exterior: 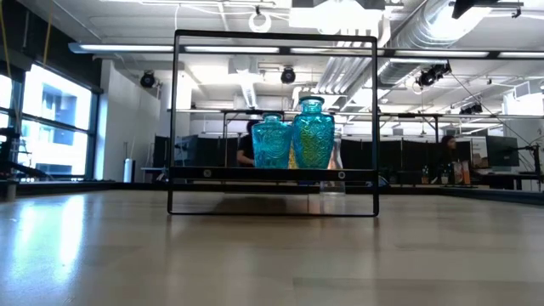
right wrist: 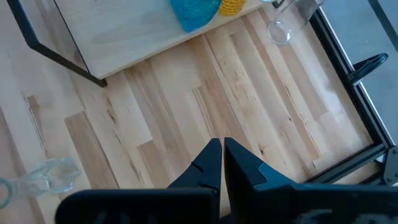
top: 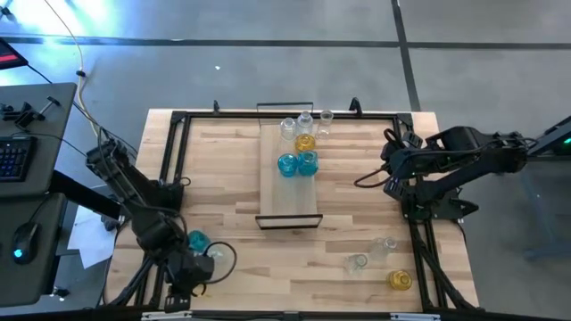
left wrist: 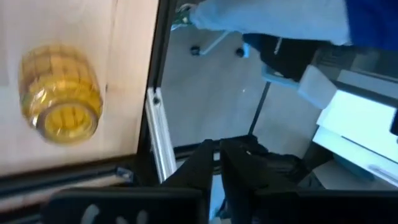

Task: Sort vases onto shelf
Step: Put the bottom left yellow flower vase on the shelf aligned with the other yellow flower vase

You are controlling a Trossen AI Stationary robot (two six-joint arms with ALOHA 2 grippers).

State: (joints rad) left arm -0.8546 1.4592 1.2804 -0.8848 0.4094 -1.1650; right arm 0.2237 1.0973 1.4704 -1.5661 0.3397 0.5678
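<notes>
The left gripper (top: 189, 272) hangs over the table's near left corner, jaws nearly together and empty, a teal vase (top: 197, 240) just beside the arm. The right gripper (top: 393, 169) waits shut over the right side. The shelf (top: 287, 192) holds five vases mid-table.

This is looking like an open-plan robotics lab in an industrial office space. Behind the wooden surface (exterior: 272, 255), exposed silver ducts (exterior: 425, 38) and strip lights are running under a bare ceiling, and dark workstations with monitors (exterior: 501, 153) are lining the far side. Beside the surface, a keyboard (top: 12, 156) and mouse (top: 27, 236) are sitting on a dark desk above a polished concrete floor (top: 268, 53).
</notes>
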